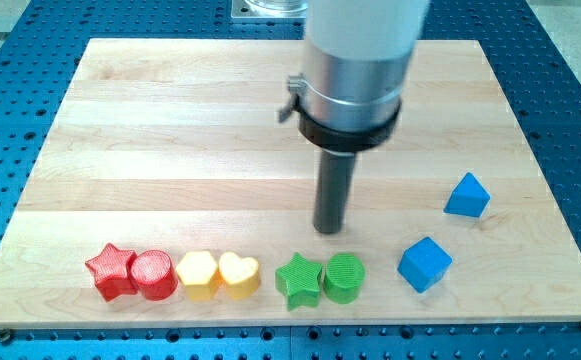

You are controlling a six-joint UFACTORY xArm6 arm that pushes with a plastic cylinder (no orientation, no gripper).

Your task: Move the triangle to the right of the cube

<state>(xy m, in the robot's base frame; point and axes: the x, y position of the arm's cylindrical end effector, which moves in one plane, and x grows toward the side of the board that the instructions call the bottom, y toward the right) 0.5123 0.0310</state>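
A blue triangle (467, 195) lies at the view's right on the wooden board (170, 130). A blue cube (424, 264) sits below it and a little to its left. My tip (329, 229) is at the end of the dark rod, near the board's middle, to the left of both blue blocks and just above the green pair. It touches no block.
A row of blocks runs along the view's bottom: a red star (110, 270), a red cylinder (153, 275), a yellow hexagon, a yellow heart, a green star (298, 280), a green cylinder (344, 277). A blue perforated table surrounds the board.
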